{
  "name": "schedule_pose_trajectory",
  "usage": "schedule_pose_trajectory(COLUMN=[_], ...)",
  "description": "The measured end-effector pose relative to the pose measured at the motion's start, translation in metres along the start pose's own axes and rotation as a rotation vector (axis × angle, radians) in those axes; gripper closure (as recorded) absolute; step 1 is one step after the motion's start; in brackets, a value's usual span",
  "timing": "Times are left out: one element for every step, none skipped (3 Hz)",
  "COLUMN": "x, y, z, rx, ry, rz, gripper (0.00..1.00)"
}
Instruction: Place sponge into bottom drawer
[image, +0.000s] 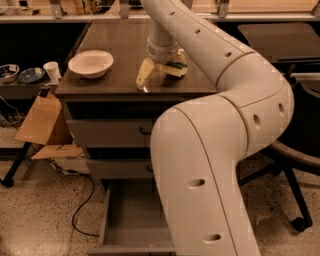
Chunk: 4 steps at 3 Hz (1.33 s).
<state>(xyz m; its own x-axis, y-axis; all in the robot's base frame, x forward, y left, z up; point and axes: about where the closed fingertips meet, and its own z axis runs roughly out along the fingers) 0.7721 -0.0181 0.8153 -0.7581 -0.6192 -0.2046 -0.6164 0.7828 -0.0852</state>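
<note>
Hand: the hand (157, 73) is low over the front edge of the bench (120, 37), at the end of the big white arm.
Hand state: it is open, not clenched on anything; I cannot tell whether it is closing.
Sponge: the sponge (176, 68) lies on the bench top, green side up, pressed close at the hand's 3 o'clock.
Long axis: roughly 9 to 3, though the wrist covers part of it.
Bottom drawer: the bottom drawer (131, 216) is pulled open, well apart at the hand's 6 o'clock, under two shut drawers.
Bowl: the white bowl (91, 63) sits at 9 o'clock, out of the way.
Coming move, I judge: secure the sponge, then carry it forward and down.
</note>
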Motion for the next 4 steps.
schedule_pose_trajectory(x=[-0.001,-0.003,0.003,0.017], y=[-0.002,-0.003,-0.017,-0.025], z=[-0.007,-0.015,-0.040,-0.076], rx=[-0.002,-0.002,-0.004,-0.026], ry=[-0.005,-0.006,-0.090,-0.208], rz=[-0.001,-0.001,-0.038,-0.089], gripper=[0.49,0.72,0.95,1.00])
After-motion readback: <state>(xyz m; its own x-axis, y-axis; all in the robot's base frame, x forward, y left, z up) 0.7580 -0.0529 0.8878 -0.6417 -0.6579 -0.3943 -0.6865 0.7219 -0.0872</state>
